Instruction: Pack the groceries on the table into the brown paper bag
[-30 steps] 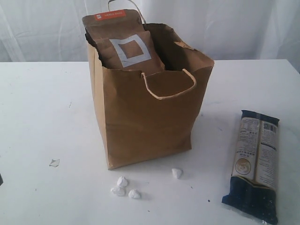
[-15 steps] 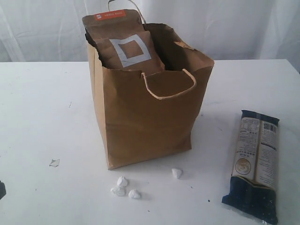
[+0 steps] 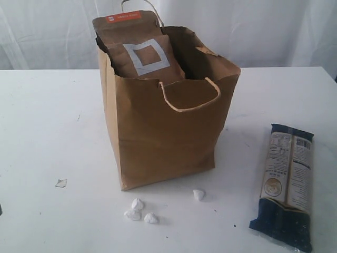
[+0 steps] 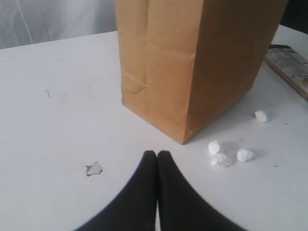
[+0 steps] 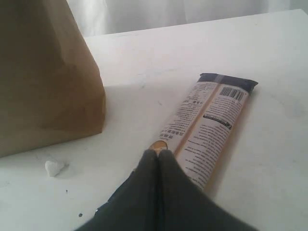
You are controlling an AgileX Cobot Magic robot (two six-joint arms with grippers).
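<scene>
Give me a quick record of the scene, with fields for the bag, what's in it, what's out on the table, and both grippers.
bag: brown paper bag upright on the table, top open
in bag: brown pouch sticking out above the rim; anything deeper is hidden
on table: noodle packet lying flat on the right arm's side, apart from the bag
debris: white crumbs in front of the bag
left gripper: shut, empty
right gripper: shut, empty, near the packet

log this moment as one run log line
left gripper: shut, empty | right gripper: shut, empty | brown pouch: in brown paper bag | noodle packet: on table
</scene>
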